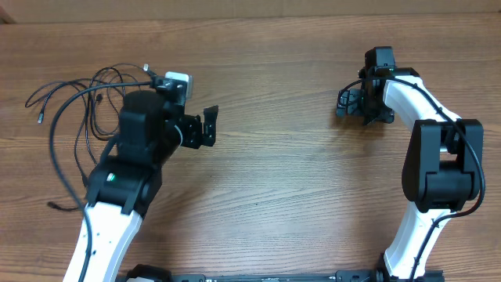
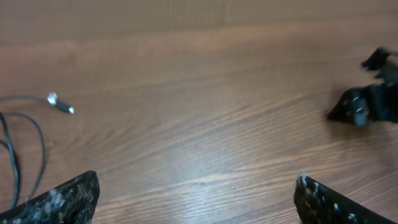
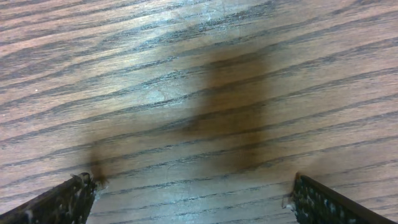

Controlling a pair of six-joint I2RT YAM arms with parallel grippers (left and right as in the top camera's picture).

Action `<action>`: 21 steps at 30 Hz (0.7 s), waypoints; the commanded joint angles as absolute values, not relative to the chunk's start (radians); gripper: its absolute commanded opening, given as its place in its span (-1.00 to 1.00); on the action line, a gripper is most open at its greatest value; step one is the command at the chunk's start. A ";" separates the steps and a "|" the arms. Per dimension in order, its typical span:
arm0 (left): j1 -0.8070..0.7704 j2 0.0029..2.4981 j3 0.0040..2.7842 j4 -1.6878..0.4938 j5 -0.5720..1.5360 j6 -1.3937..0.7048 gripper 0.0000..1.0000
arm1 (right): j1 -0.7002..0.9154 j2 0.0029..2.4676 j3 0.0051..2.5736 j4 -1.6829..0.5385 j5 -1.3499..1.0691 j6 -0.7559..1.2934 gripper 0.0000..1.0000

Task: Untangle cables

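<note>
The wooden table (image 1: pixel 274 172) carries two arms, one on each side, and both grippers are empty. The left gripper (image 1: pixel 209 128) hangs over bare wood just to the right of the cords with its jaws wide apart. Its wrist view shows only table between the fingers (image 2: pixel 62 199). The right gripper (image 1: pixel 344 103) is well apart from the work, over the far right of the table. Its jaws are also spread, and its own camera sees nothing under them but wood grain and a shadow. The cables (image 1: pixel 52 141) lie at the table's left end as thin black loops that cross one another, some running under the left arm. By the look of it the untangling is barely under way: the strands overlap in several places, none is laid out alone, and nothing has been carried to the free right half. What remains is to pick out single cords and draw them apart. As to number, there are two arms, two grippers and one cluster of cords. How many cords it holds is hard to say from overhead, perhaps three or four. About four small plug ends show, only one of them a silver-tipped plug (image 2: pixel 60 103), which lies free at the cluster's upper right edge.
</note>
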State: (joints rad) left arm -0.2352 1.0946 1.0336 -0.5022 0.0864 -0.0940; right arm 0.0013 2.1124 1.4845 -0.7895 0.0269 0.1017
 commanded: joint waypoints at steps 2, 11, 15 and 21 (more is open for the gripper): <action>-0.234 0.984 1.040 -0.538 0.097 -0.084 0.99 | -0.001 2.137 1.472 -0.786 0.022 0.108 1.00; -0.234 0.847 0.850 -0.603 0.107 -0.094 0.99 | -0.001 2.137 1.472 -0.786 0.022 0.108 1.00; -0.234 0.813 0.652 -0.417 0.107 -0.093 0.99 | -0.001 2.137 1.472 -0.786 0.022 0.108 1.00; -0.231 0.723 0.372 0.080 0.130 -0.093 0.99 | -0.001 2.137 1.472 -0.786 0.022 0.108 1.00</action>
